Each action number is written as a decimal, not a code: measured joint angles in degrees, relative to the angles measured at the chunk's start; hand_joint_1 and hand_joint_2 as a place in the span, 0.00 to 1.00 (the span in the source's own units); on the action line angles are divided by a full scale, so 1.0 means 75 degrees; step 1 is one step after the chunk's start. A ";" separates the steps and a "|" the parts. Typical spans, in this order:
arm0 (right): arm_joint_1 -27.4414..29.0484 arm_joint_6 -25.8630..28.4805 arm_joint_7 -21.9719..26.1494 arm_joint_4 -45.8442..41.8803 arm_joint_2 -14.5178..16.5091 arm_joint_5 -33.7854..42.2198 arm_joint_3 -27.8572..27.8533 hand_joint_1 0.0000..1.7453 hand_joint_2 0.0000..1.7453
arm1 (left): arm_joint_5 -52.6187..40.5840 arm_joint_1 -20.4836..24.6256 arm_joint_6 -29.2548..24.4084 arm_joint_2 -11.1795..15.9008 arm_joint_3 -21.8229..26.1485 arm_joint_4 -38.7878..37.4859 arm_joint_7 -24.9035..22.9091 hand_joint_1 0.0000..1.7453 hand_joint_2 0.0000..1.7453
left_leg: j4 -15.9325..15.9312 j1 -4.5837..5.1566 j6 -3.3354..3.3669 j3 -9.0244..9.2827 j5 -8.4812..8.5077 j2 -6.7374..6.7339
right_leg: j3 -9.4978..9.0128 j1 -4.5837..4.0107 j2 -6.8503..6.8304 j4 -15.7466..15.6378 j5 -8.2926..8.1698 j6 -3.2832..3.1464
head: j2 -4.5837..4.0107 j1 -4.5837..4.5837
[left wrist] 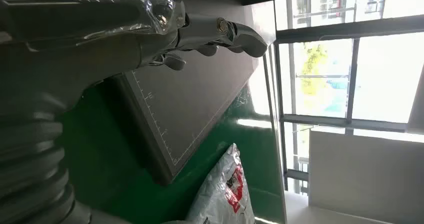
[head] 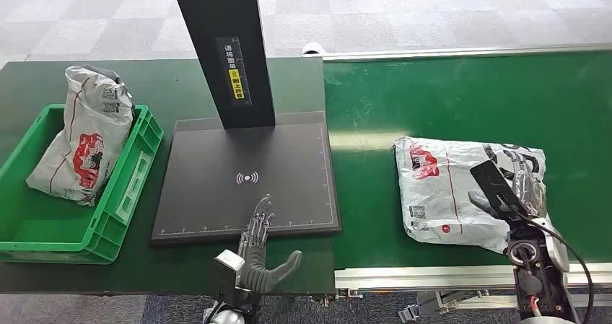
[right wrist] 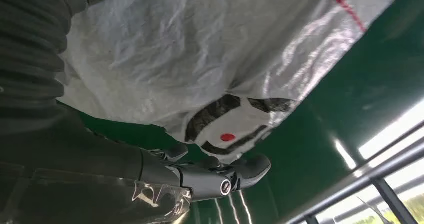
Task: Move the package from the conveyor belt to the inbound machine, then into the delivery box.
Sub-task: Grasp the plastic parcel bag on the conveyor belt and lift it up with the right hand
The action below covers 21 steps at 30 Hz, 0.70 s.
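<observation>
Reaching onto the white package (head: 462,190) with the right hand (head: 521,188), fingers laid over its right end.
Whether they've closed on it, I cannot tell. The package lies flat on the green conveyor belt (head: 469,97), long axis along the belt. The left hand (head: 261,246) hovers open, fingers straight, at the scanner pad's (head: 245,176) near edge. Bare pad between package and green crate (head: 108,216).

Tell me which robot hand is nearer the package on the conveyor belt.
Right. The right robot hand rests on the package; the left robot hand hovers over the scanner pad's near edge, well apart.
</observation>
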<state>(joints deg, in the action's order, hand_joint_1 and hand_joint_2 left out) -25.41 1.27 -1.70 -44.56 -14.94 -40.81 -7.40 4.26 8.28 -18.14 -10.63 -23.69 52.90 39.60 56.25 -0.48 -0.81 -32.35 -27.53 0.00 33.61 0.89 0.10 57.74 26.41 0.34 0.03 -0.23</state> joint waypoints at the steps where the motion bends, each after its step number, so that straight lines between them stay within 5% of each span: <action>1: -0.0078 -0.0135 -0.0046 0.0222 -0.0056 -0.0067 -0.0007 0.00 1.00 | -0.0013 0.0013 0.0008 -0.0002 -0.0014 -0.0011 -0.0016 0.00 1.00 | 0.0001 0.0000 0.0000 0.0000 0.0000 0.0000 | 0.0000 0.0000 0.0000 0.0000 -0.0001 0.0002 | 0.0000 0.0000; 11: -0.1021 -0.0966 -0.0907 0.2672 -0.0151 -0.0824 -0.0012 0.01 1.00 | -0.0545 0.0002 -0.0532 0.0013 0.0025 0.0153 -0.0348 0.00 1.00 | 0.0002 -0.0009 0.0001 -0.0002 -0.0001 -0.0003 | 0.0000 -0.0011 -0.0001 0.0001 -0.0004 0.0006 | -0.0001 -0.0004; 15: -0.1195 -0.0885 -0.1067 0.2949 0.0024 -0.0920 -0.0010 0.99 1.00 | -0.1421 -0.0247 -0.0627 0.0154 0.0141 0.0571 -0.0702 0.00 1.00 | 0.0001 -0.0010 0.0000 0.0000 0.0000 -0.0004 | -0.0003 -0.0013 -0.0001 0.0001 -0.0003 0.0005 | 0.0001 -0.0002; 21: -0.1306 -0.0273 -0.0746 0.3027 0.0272 -0.0896 -0.0017 1.00 1.00 | -0.2046 -0.0553 -0.0393 0.0370 0.0500 0.1102 -0.0803 0.00 1.00 | 0.0001 -0.0009 0.0000 0.0004 0.0000 -0.0008 | -0.0010 -0.0011 0.0000 0.0001 -0.0004 0.0006 | -0.0001 -0.0002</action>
<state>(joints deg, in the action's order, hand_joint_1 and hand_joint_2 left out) -35.21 -0.78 -7.30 -21.86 -12.90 -47.53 -7.52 -11.08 4.14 -21.09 -7.86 -19.94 61.17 33.58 56.25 -0.55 -0.80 -32.32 -27.53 -0.06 33.54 0.80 0.10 57.75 26.38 0.38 0.03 -0.25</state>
